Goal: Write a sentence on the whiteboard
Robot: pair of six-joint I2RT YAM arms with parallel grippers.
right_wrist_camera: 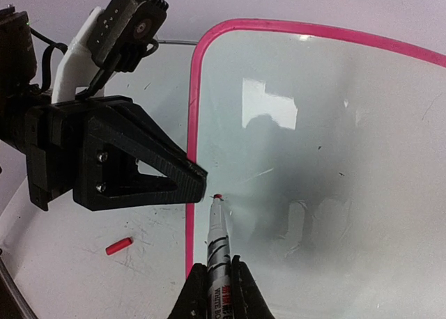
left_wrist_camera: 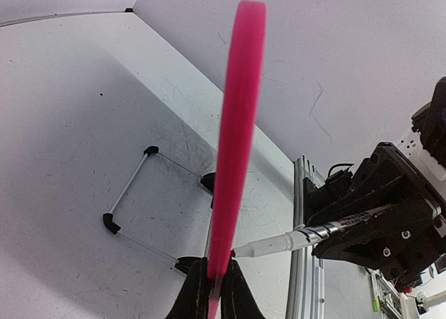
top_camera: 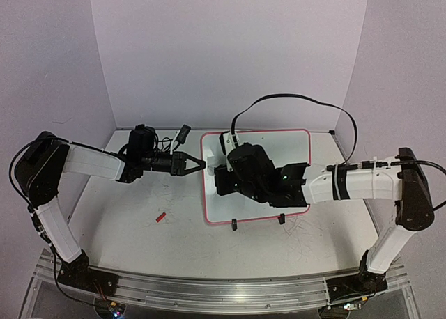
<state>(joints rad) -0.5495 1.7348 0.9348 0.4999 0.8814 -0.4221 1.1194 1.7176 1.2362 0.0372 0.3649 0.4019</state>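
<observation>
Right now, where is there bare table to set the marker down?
Bare tabletop lies between the whiteboard and the arm bases, and left of the red cap. Crowded at its left rim, where the left end effector clamps it and the right end effector holds the marker.

A small red cap [top_camera: 160,217] lies on the white surface [top_camera: 139,242] (scuffed with dark marks). Pale lilac walls [top_camera: 230,54] stand behind it.

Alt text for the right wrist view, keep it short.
The right gripper holds a red-tipped marker with its tip just inside the rim of a blank pink-rimmed whiteboard. The left gripper clamps that rim; a small red cap-like piece lies on the table.
</observation>
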